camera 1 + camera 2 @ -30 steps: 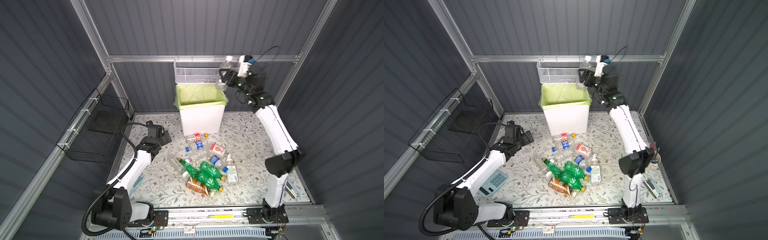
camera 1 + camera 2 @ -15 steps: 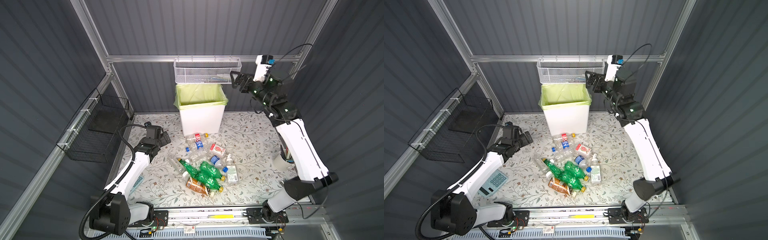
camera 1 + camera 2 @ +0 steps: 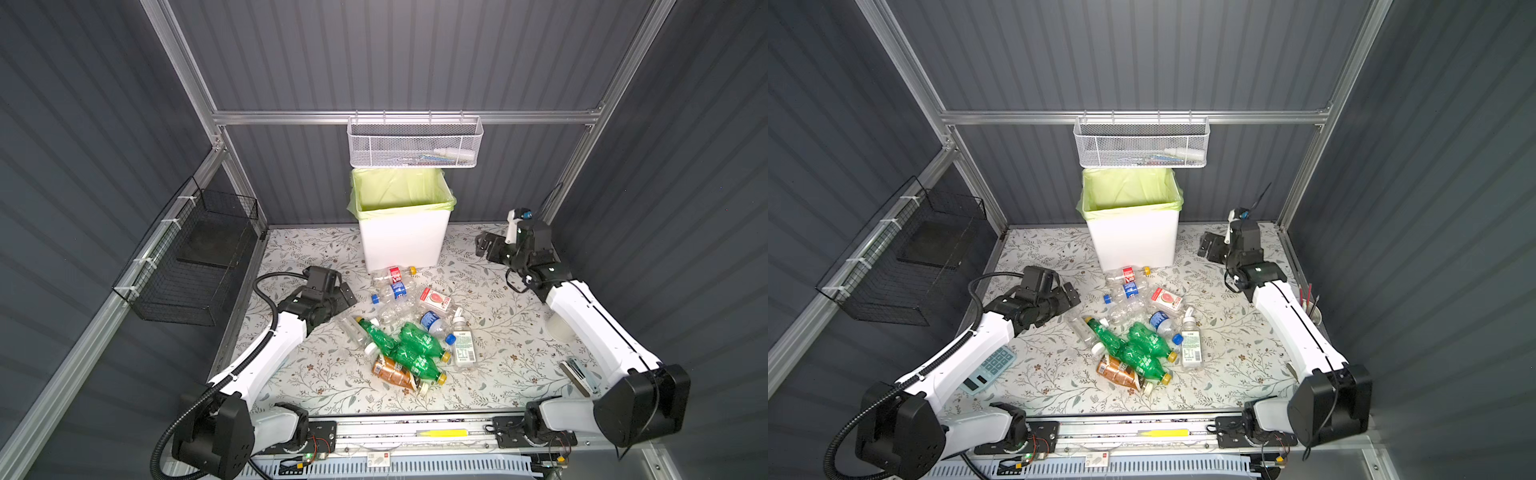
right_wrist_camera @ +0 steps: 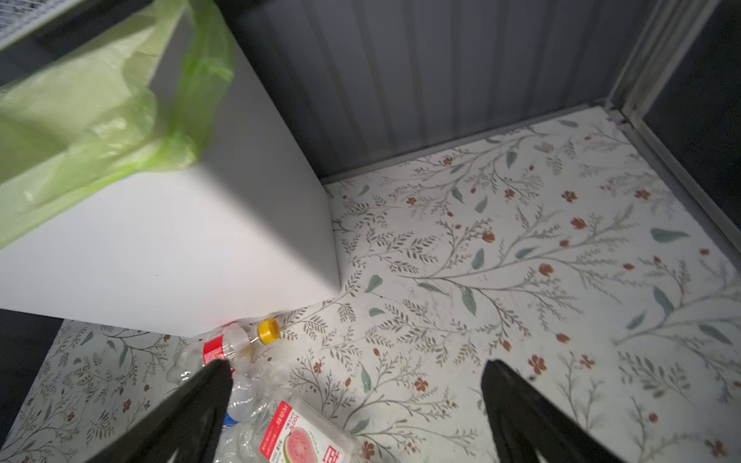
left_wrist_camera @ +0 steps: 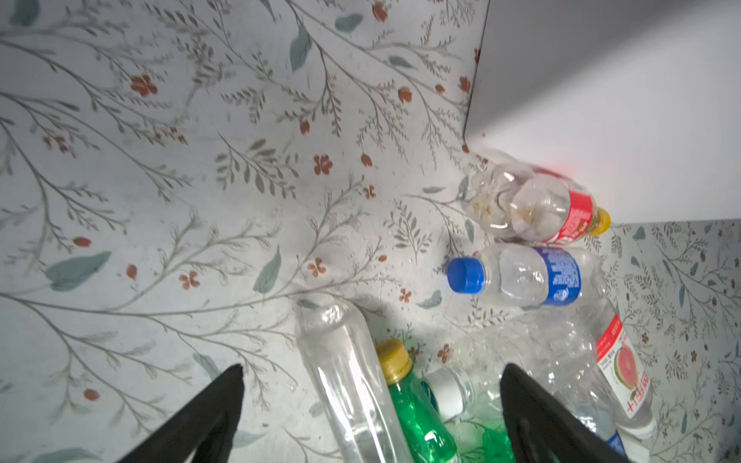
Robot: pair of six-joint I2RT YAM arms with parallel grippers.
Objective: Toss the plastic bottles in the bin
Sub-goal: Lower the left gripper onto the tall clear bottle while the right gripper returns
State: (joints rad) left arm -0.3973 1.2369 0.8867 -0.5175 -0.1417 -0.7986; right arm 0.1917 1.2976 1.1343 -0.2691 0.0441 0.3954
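The plastic bottles [image 3: 405, 332] lie in a loose heap in the middle of the floral counter [image 3: 498, 332], and none of them is gripped. The bin [image 3: 401, 245], white with a yellow-green liner folded over its rim, stands upright at the heap's 12 o'clock against the back wall, below the white mesh basket [image 3: 413, 143]. The red-labelled bottle [image 3: 392, 274], clear with a yellow cap, lies on its side at the foot of the bin, and the blue-capped bottle [image 3: 392, 292] lies just at its 6 o'clock. Three green bottles [image 3: 415, 345] overlap at the heap's centre, with the amber bottle [image 3: 390, 370] at their 7 o'clock. The left fingers [image 3: 347, 296] are spread wide and hold nothing. In both top views they sit at the heap's 10 o'clock, near the label-less clear bottle [image 3: 351, 328] at the heap's edge. In the left wrist view that bottle and the neck of a green one show in the gap between the two fingers, unclamped; whether a finger touches either cannot be told. The right fingers [image 3: 482, 245] are likewise spread wide and empty, at the bin's 3 o'clock, near its side wall but apart from it. In the right wrist view the red-labelled bottle shows just past the tip of one finger [image 4: 192, 409].
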